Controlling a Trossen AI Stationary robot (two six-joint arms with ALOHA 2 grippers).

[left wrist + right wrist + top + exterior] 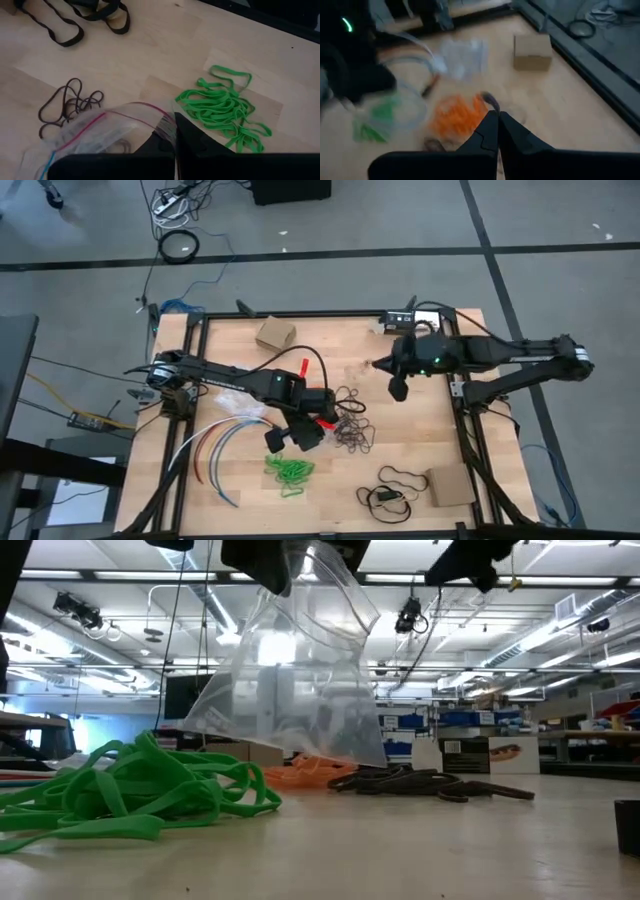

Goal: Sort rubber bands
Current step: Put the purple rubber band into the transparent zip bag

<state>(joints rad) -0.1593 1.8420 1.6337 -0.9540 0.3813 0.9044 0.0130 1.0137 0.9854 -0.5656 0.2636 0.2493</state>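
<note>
A clear plastic bag [290, 680] is hanging over the table [420, 850], with green rubber bands [120, 795] lying nearest, orange bands [305, 773] and dark bands [430, 783] lying behind.

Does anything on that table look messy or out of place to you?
Nothing looks spilled or broken. The oddest sight is a clear plastic bag dangling empty in the air, pinched by the left gripper, while the green bands, orange bands and dark bands lie in loose heaps below.

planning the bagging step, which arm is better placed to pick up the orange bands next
Right, probably. The right gripper has its jaws shut on a dark band, with the orange bands just ahead of it. The left gripper is shut on the clear zip bag beside the green bands, so it is occupied too.
</note>
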